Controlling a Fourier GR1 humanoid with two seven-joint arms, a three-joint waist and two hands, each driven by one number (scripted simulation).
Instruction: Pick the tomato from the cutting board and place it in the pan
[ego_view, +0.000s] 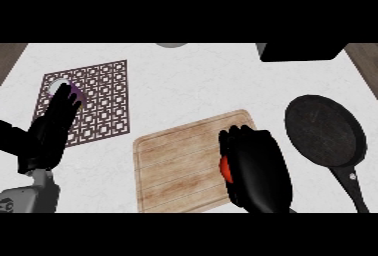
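White marbled counter (184, 70), seen from above, with brown edging at its far left and far right corners.

Left side: patterned purple mat (103, 95) lying flat. Near its far left corner a small round white object (59, 86), partly hidden. Left hand (55, 122) over the mat's left edge, fingers straight and relaxed, holding nothing; grey forearm below it at the counter's near left corner.

Far edge, centre: grey rounded object (171, 45), mostly cut off, cannot be identified.

Centre: wooden cutting board (177, 165), slightly rotated, near the counter's front edge.

Right of centre: right hand (255, 167) over the cutting board's right edge, fingers curled round the tomato (226, 169). Only a red sliver of the tomato shows at the hand's left side.

Far right corner: black boxy object (301, 51), partly cut off.

Right side: black pan (325, 130), round, with its handle pointing toward the near right corner. Apart from the hand.
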